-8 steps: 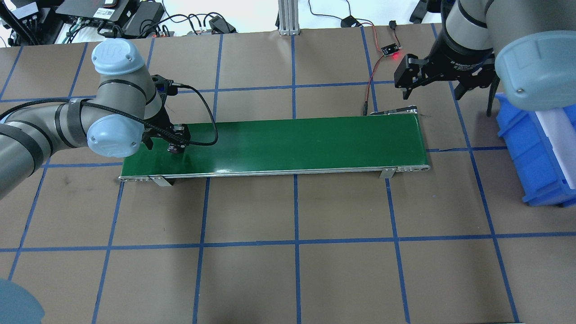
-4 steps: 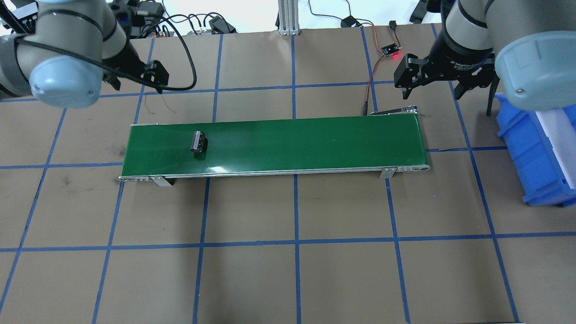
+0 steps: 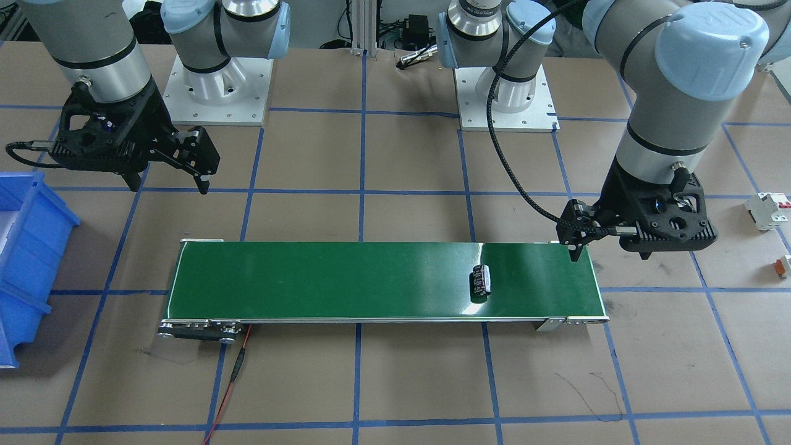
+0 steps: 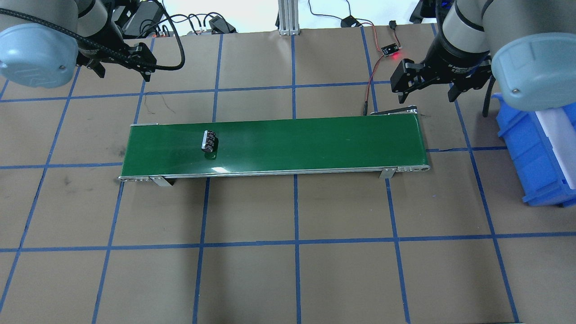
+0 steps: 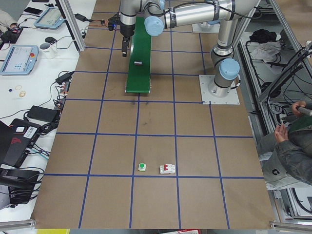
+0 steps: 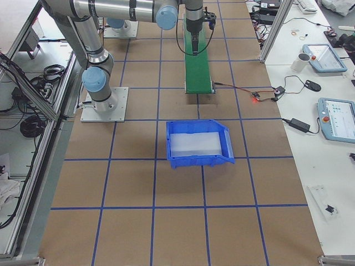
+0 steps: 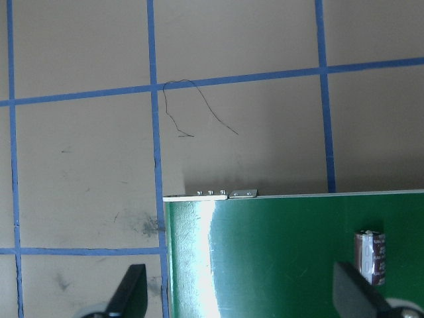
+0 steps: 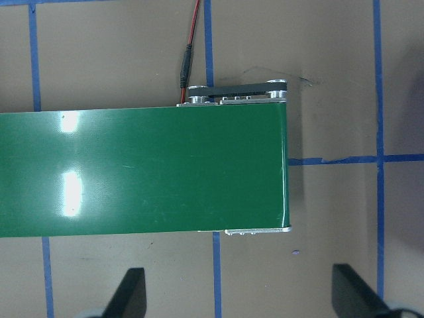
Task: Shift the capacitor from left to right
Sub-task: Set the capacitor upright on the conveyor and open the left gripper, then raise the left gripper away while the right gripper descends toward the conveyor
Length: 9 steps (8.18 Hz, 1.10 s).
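The capacitor (image 4: pixel 209 143), a stubby black cylinder with pale stripes, lies on its side on the green conveyor belt (image 4: pixel 315 139) near the belt's left end. It also shows in the front view (image 3: pixel 481 280) and at the lower right of the left wrist view (image 7: pixel 370 257). My left gripper (image 4: pixel 122 72) is open and empty, raised beyond the belt's far left corner, apart from the capacitor. My right gripper (image 4: pixel 425 92) is open and empty above the belt's far right end (image 8: pixel 265 165).
A blue bin (image 4: pixel 535 153) with a white liner stands right of the belt. A small sensor board with a red light (image 4: pixel 390 50) and its wires lie behind the belt's right end. A white block with a red tab (image 3: pixel 766 209) and a small orange-and-white piece (image 3: pixel 783 264) lie on my left.
My left gripper has let go of the capacitor on the belt, risen and drawn back to the far left. The capacitor has shifted a little rightward along the belt. The right gripper barely moved.
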Each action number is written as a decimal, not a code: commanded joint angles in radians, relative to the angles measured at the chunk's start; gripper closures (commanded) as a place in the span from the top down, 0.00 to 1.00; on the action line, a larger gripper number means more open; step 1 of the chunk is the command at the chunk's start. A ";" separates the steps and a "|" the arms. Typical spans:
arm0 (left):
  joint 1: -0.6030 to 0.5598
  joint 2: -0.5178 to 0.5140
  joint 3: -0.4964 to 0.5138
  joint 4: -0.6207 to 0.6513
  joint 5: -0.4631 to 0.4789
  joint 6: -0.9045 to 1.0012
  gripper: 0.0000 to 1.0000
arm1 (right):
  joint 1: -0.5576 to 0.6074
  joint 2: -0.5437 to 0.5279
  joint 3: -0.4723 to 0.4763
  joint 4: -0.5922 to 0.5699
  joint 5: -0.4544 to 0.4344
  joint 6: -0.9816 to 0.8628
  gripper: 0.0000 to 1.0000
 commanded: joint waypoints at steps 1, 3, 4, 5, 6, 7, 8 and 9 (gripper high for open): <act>0.000 -0.002 -0.008 -0.002 0.003 -0.001 1.00 | -0.003 0.013 0.034 -0.045 0.034 -0.069 1.00; 0.000 -0.009 -0.011 -0.002 -0.023 -0.018 1.00 | -0.006 0.013 0.067 -0.075 0.077 -0.102 1.00; 0.000 -0.008 -0.014 -0.004 -0.101 -0.020 1.00 | -0.005 0.013 0.082 -0.083 0.091 -0.102 1.00; 0.000 -0.006 -0.017 -0.014 -0.161 -0.020 1.00 | -0.006 0.014 0.094 -0.098 0.093 -0.102 1.00; -0.001 -0.003 -0.032 -0.024 -0.166 -0.018 1.00 | -0.009 0.014 0.111 -0.109 0.094 -0.102 0.99; -0.003 0.014 -0.055 -0.050 -0.168 -0.018 1.00 | -0.009 0.014 0.122 -0.112 0.094 -0.112 0.99; -0.006 0.030 -0.061 -0.054 -0.168 -0.021 1.00 | -0.008 0.023 0.142 -0.115 0.100 -0.128 0.99; -0.011 0.056 -0.061 -0.109 -0.165 -0.021 1.00 | -0.008 0.060 0.159 -0.167 0.144 -0.128 0.99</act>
